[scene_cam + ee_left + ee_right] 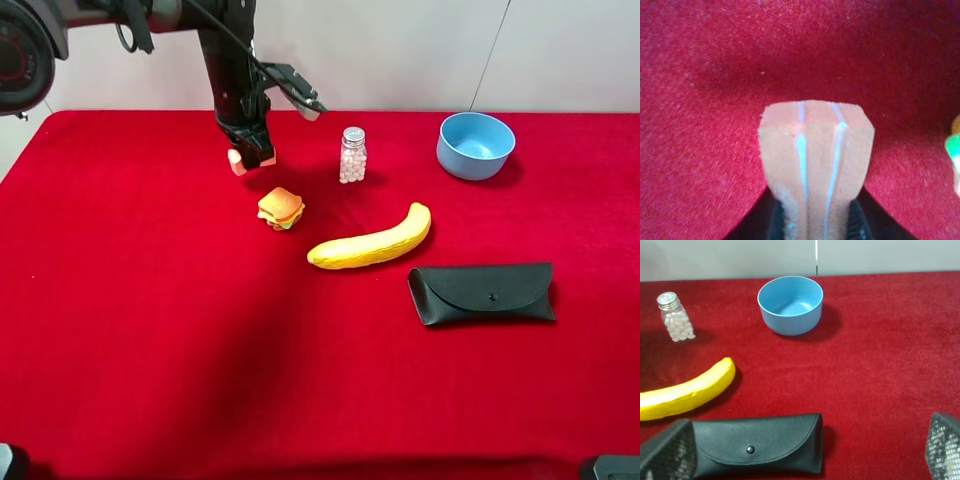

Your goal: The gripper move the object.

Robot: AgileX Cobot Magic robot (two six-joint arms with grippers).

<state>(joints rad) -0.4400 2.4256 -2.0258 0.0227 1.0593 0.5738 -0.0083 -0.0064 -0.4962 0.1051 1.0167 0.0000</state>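
A red cloth-covered bench [150, 350] filled nearly all of the high view, backed by a pale wall. The black jointed left arm [225, 60] came down from the upper left corner of that view to the far part of the bench, left of the middle, with cables looped along it.

A black glasses case [482, 293] with a snap flap lay closed on the right side, nearer the front than anything else. Just to its left and slightly farther back lay a yellow banana [370, 243], its raised end pointing towards the far right. A light blue bowl [476, 145] stood upright near the far right edge, well apart from the case.

The left gripper [250, 152] pointed down at the bench behind the toy sandwich. The right gripper [805, 455] showed only in its own wrist view, its mesh-patterned fingers [945, 447] spread wide at the two lower corners, with the glasses case between and beyond them and nothing in their grip.

A clear pill bottle [352, 156] with a silver cap stood upright between the left gripper and the bowl, holding small white beads. A yellow-orange toy sandwich [281, 208] sat just in front of the left gripper.

The block [815, 155], pale with pinkish-orange edges, was pinched between the left gripper's dark fingers [856, 225], sticking out past their tips over the red cloth. Whether it touched the bench could not be told.
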